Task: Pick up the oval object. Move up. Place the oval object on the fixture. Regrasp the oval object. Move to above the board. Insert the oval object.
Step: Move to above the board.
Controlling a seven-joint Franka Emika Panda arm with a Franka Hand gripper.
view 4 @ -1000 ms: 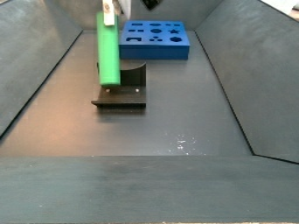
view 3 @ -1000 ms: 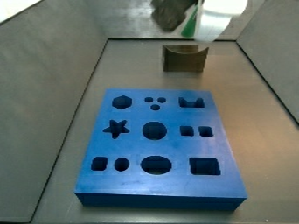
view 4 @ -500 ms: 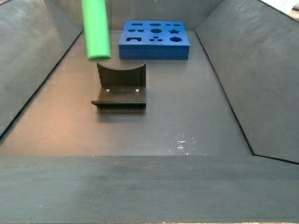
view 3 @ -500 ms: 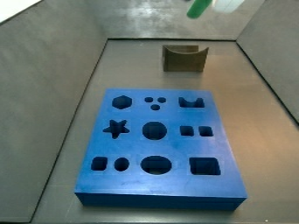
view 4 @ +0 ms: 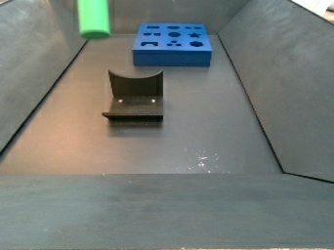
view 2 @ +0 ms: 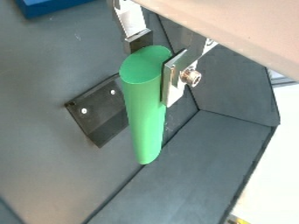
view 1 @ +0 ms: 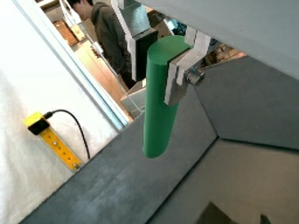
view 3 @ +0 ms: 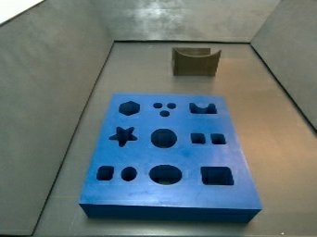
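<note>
Grey walled floor carries the blue board (view 3: 169, 155) and the dark fixture (view 4: 135, 96), well apart from each other. Both wrist views show the claw (view 2: 149, 54) clamped on the upper end of the oval object (view 2: 142, 103), silver fingers (view 1: 177, 74) pressed to its sides, the green peg hanging at a slant below them. High above the floor, only the peg's lower end (view 4: 94, 18) enters a side view, left of the board.
</note>
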